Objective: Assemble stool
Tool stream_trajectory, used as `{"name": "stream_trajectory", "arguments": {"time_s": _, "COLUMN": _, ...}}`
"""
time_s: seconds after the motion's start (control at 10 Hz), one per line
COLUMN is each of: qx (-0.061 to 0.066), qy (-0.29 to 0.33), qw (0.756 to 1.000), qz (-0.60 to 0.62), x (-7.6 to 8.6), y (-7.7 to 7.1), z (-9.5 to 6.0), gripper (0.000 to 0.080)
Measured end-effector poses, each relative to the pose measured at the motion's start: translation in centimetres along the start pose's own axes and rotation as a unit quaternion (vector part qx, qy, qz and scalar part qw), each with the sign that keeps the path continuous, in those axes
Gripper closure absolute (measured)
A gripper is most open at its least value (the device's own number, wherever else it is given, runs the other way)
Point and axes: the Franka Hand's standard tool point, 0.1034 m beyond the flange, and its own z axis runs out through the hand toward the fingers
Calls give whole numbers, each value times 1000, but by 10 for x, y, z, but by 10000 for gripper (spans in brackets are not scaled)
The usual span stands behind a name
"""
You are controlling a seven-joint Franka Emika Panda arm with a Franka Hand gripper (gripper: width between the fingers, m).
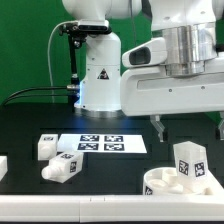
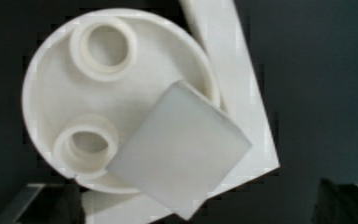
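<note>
1. Seat point(image 1: 155, 184) is lying nearest the exterior camera, at that view's lower right, flat on the black table point(image 1: 110, 182) with its sockets facing up.
2. One leg point(image 1: 190, 165) is standing upright on the seat. The wrist view is showing it point(image 2: 185, 155) covering part of the disc point(image 2: 60, 95), beside two open sockets point(image 2: 108, 45). I cannot tell whether it is fully seated.
3. Gripper point(image 1: 190, 129) is hovering directly over that leg with its jaws spread wide. It is holding nothing, and one finger is hanging to each side, clear of the leg.
4. A loose leg point(image 1: 62, 167) and a second loose leg point(image 1: 47, 148) are lying at the exterior view's left, well apart from the seat and just beside the marker board point(image 1: 95, 143).
5. Judgement: the step in hand is looking like a descent to grip the standing leg and fix it in its socket.
6. Risks:
   - Coming down off-centre would let one finger strike the leg's top and tip it out.
   - Closing on a leg that is sitting skewed would be jamming it crooked.
   - The white corner frame is bracing the seat on only two sides, so any twisting could be dragging or spinning the disc.
</note>
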Motion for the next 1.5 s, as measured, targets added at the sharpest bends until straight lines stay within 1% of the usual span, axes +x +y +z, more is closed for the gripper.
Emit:
{"name": "stream_trajectory", "arguments": {"time_s": 0.1, "qx": -5, "qy": 0, "qw": 999, "qz": -42, "x": 0, "y": 1, "z": 0, "gripper": 151}}
{"name": "stream_trajectory", "arguments": {"time_s": 0.2, "qx": -41, "qy": -9, "qw": 990, "qz": -132, "x": 0, "y": -1, "z": 4, "gripper": 151}}
{"name": "stream_trajectory", "arguments": {"time_s": 0.3, "qx": -63, "qy": -19, "qw": 979, "qz": -194, "x": 1, "y": -7, "z": 9, "gripper": 151}}
{"name": "stream_trajectory", "arguments": {"time_s": 0.4, "qx": -73, "qy": -30, "qw": 963, "qz": -258, "x": 3, "y": -4, "z": 17, "gripper": 151}}
{"name": "stream_trajectory", "arguments": {"time_s": 0.5, "qx": -80, "qy": -48, "qw": 951, "qz": -295, "x": 4, "y": 0, "z": 23, "gripper": 151}}
{"name": "stream_trajectory", "arguments": {"time_s": 0.6, "qx": -83, "qy": -71, "qw": 950, "qz": -294, "x": 6, "y": -2, "z": 27, "gripper": 151}}
{"name": "stream_trajectory", "arguments": {"time_s": 0.7, "qx": -83, "qy": -67, "qw": 946, "qz": -306, "x": 10, "y": -4, "z": 33, "gripper": 151}}
{"name": "stream_trajectory", "arguments": {"time_s": 0.8, "qx": -84, "qy": -63, "qw": 947, "qz": -305, "x": 7, "y": -6, "z": 43, "gripper": 151}}
{"name": "stream_trajectory", "arguments": {"time_s": 0.9, "qx": -84, "qy": -51, "qw": 951, "qz": -292, "x": 4, "y": -9, "z": 50, "gripper": 151}}
{"name": "stream_trajectory", "arguments": {"time_s": 1.0, "qx": -84, "qy": -53, "qw": 954, "qz": -284, "x": 3, "y": -8, "z": 49, "gripper": 151}}
{"name": "stream_trajectory", "arguments": {"time_s": 1.1, "qx": -84, "qy": -52, "qw": 954, "qz": -282, "x": 4, "y": -7, "z": 49, "gripper": 278}}
{"name": "stream_trajectory", "arguments": {"time_s": 1.2, "qx": -86, "qy": -49, "qw": 964, "qz": -246, "x": 4, "y": -7, "z": 49, "gripper": 413}}
{"name": "stream_trajectory", "arguments": {"time_s": 1.3, "qx": -87, "qy": -46, "qw": 973, "qz": -207, "x": 4, "y": -7, "z": 50, "gripper": 413}}
{"name": "stream_trajectory", "arguments": {"time_s": 1.4, "qx": -90, "qy": -41, "qw": 983, "qz": -157, "x": 4, "y": -6, "z": 50, "gripper": 466}}
{"name": "stream_trajectory", "arguments": {"time_s": 1.5, "qx": -91, "qy": -39, "qw": 986, "qz": -137, "x": 5, "y": -5, "z": 49, "gripper": 466}}
